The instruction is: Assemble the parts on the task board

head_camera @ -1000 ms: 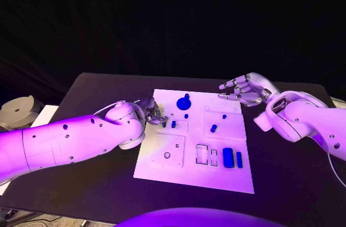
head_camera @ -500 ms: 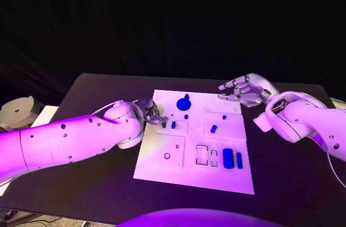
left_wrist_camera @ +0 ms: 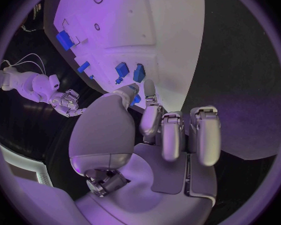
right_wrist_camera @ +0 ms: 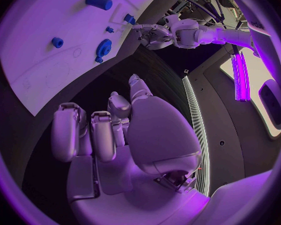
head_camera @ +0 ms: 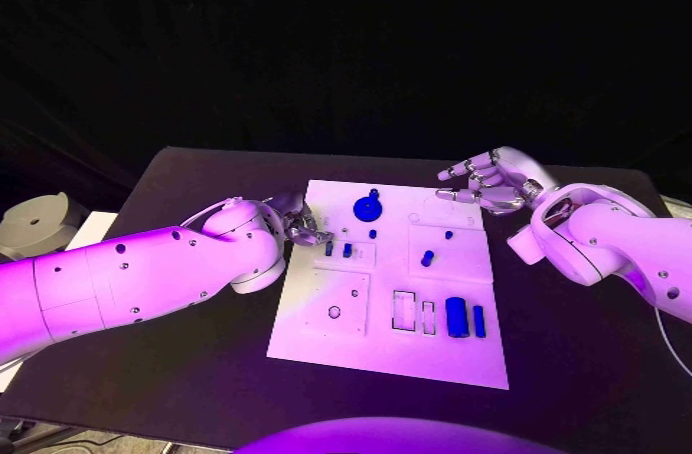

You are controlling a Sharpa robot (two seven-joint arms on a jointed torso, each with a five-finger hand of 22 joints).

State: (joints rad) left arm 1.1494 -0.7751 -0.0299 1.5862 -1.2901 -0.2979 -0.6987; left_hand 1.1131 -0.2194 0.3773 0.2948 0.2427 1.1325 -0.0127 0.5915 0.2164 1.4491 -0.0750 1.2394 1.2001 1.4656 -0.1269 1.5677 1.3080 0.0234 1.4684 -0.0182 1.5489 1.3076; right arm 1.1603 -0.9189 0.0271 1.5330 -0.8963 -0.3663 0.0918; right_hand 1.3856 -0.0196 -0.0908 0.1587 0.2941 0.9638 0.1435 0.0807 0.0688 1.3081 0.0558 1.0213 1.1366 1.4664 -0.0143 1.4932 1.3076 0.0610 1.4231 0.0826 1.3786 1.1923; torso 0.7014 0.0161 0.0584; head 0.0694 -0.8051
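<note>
- Here, the task board (head_camera: 389,314), a white plate, lies in the middle of the black tabletop (head_camera: 188,174), between the two arms.
- The left robot hand (head_camera: 300,224) sits over the board's left edge, its fingertips (left_wrist_camera: 135,92) above two small blue parts (head_camera: 338,247) standing close together there; it grasps neither, but whether it touches one cannot be told.
- The right robot hand (head_camera: 488,180) hovers above the tabletop just off the board's far right corner, fingers curled loosely but apart, holding nothing.
- A round blue part (head_camera: 368,208) with a small knob lies near the board's far edge, between the two hands.
- A small blue peg (head_camera: 447,234) and a slanted blue piece (head_camera: 427,258) sit in the board's right half.
- Nearer the robot, a long blue block (head_camera: 457,316) and a thin blue bar (head_camera: 479,320) lie side by side, next to two open rectangular slots (head_camera: 414,311).
</note>
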